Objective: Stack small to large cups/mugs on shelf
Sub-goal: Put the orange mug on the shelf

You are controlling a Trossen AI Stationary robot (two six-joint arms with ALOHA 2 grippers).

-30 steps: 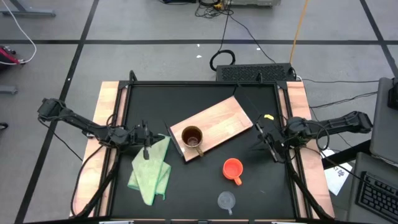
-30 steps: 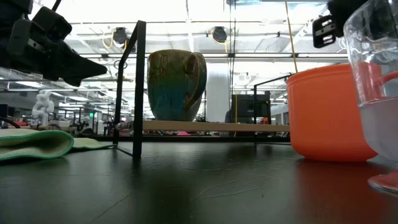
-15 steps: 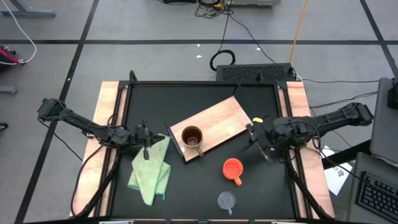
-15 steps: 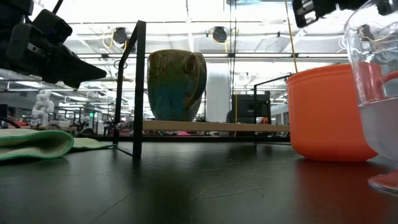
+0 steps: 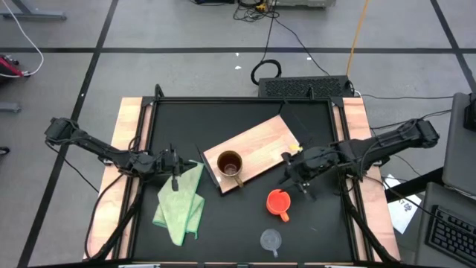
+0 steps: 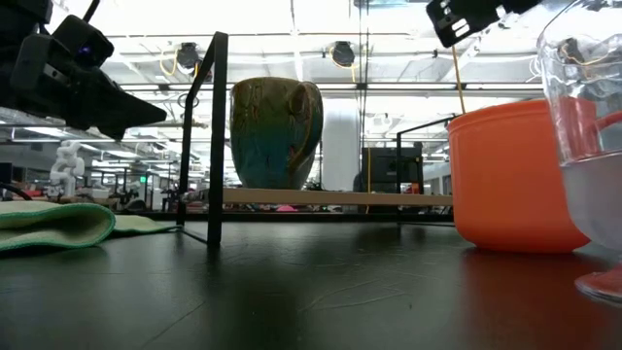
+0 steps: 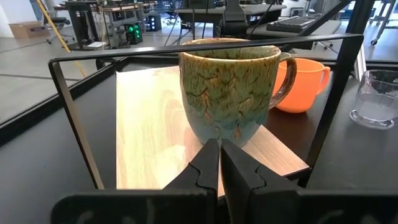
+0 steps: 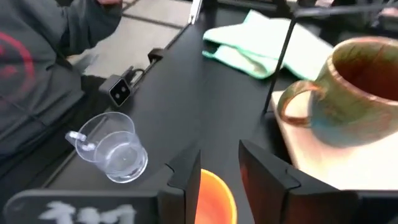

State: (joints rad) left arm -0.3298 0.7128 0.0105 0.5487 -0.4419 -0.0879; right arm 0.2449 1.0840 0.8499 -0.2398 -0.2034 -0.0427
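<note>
Brown crackle-glazed mug (image 7: 229, 90) stands upright on pale wood shelf (image 7: 149, 124).

Grey taped floor (image 5: 186, 33); cables (image 5: 286, 33); bright ceiling lights (image 6: 292, 19)

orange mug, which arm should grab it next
Probably the right. The right gripper hovers just beside the orange mug, fingers open, with the mug's rim showing between them in its wrist view. The left gripper sits shut by the green cloth, beyond the brown mug.
</note>
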